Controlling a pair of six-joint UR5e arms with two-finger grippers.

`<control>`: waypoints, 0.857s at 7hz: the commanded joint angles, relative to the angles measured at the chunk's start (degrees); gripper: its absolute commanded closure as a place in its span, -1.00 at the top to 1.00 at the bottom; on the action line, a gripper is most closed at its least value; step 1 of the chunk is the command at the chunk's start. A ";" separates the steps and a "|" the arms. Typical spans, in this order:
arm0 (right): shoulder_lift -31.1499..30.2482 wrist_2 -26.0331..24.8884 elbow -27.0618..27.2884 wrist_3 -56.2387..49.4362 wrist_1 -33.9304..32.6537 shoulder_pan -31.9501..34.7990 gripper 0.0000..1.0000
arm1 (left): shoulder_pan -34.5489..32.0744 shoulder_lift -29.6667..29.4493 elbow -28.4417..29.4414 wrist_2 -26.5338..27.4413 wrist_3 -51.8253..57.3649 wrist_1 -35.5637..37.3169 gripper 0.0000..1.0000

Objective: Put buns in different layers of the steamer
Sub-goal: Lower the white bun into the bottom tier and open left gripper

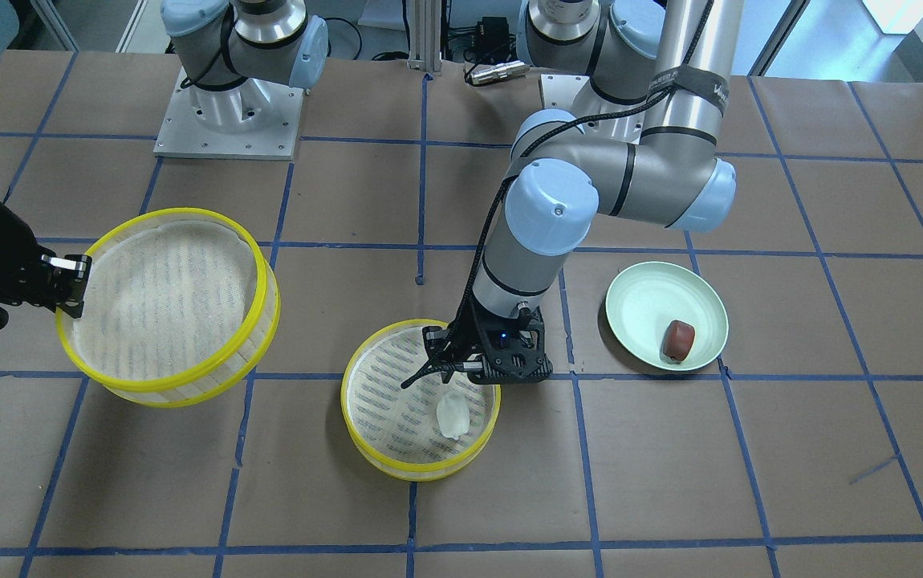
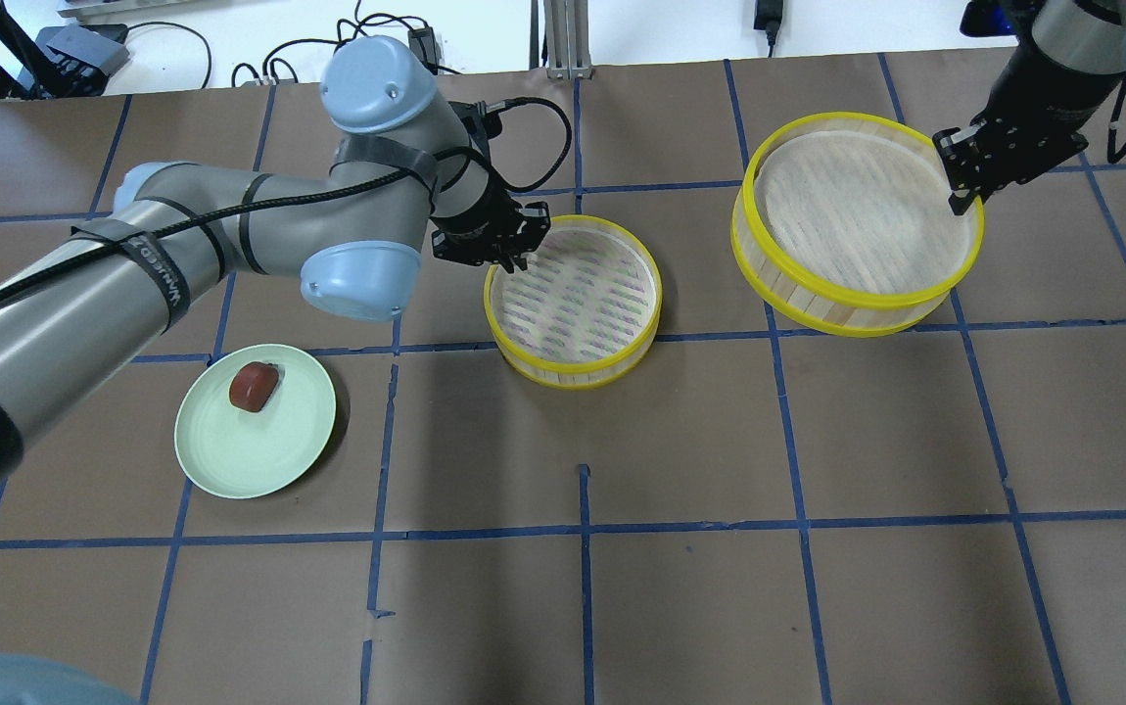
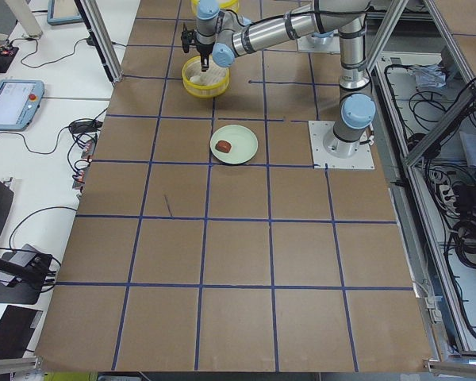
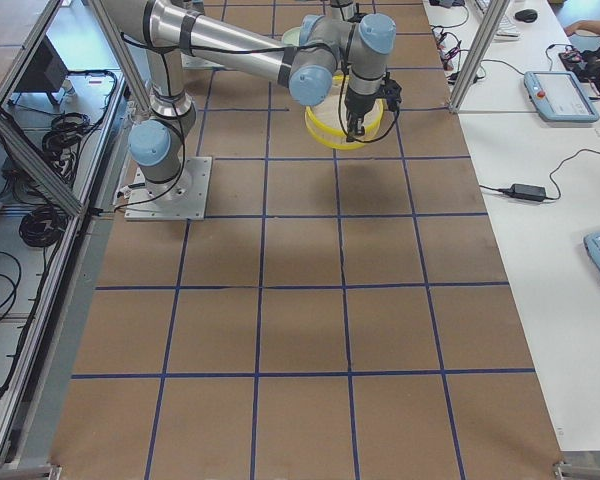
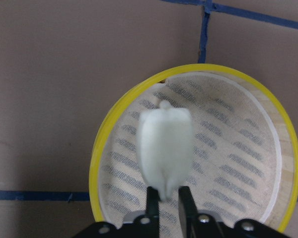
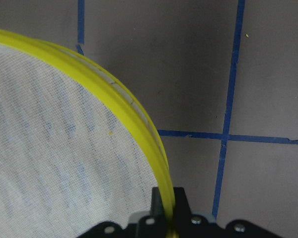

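Front-facing exterior view, items listed from the near edge back.

1. Surface (image 1: pixel 670 482): flat brown paper, matte, with a grid of blue tape.
2. Near tray (image 1: pixel 365 437): round and shallow, with a bright yellow rim, pale slatted wall and white mesh base printed with grey dashes. It stands flat on the surface.
3. White bun (image 1: pixel 452 415): a pale, slightly translucent, elongated lump with a small nub at one end. It is in the air above the near tray, just below the left gripper.
4. Left gripper (image 5: pixel 169 198): black, above the near tray. Its fingers are right by the bun's end. Whether they pinch it or have let go cannot be told.
5. Plate (image 1: pixel 638 297): pale green, smooth and glossy. It holds the reddish-brown bun (image 1: pixel 678 340), a rounded lump not yet moved.
6. Second tray (image 1: pixel 180 215): matches the near one and has nothing in it. It is tilted and appears to be lifted off the surface.
7. Right gripper (image 1: pixel 70 282): clamped across the second tray's yellow rim.

Progress, as judged: about half done. One bun is on its way into its layer. The dark bun has yet to go into the second tray, which probably then stacks on the first.
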 commanded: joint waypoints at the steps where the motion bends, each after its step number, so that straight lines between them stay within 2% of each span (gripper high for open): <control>1: -0.02 -0.08 0.16 0.01 0.04 0.00 -0.80 | -0.10 0.80 -0.31 0.70 1.04 0.55 1.00; 2: -0.28 -0.08 0.07 0.62 0.30 0.26 -0.80 | 2.07 3.68 -1.01 2.79 7.32 -0.41 1.00; 3: -0.89 0.10 -0.54 4.45 0.48 1.39 -0.80 | 7.14 6.32 -1.36 4.38 13.47 -5.03 1.00; 4: -0.90 0.01 -0.63 11.19 0.22 5.50 -0.80 | 12.59 7.65 -1.89 4.65 21.80 -11.69 1.00; 5: 0.15 0.10 -0.63 20.65 -1.27 11.98 -0.80 | 18.30 8.54 -4.42 4.74 31.45 -13.32 1.00; 6: 3.81 0.19 -0.72 29.28 -5.37 17.61 -0.80 | 24.36 8.72 -8.97 5.27 38.95 -13.16 1.00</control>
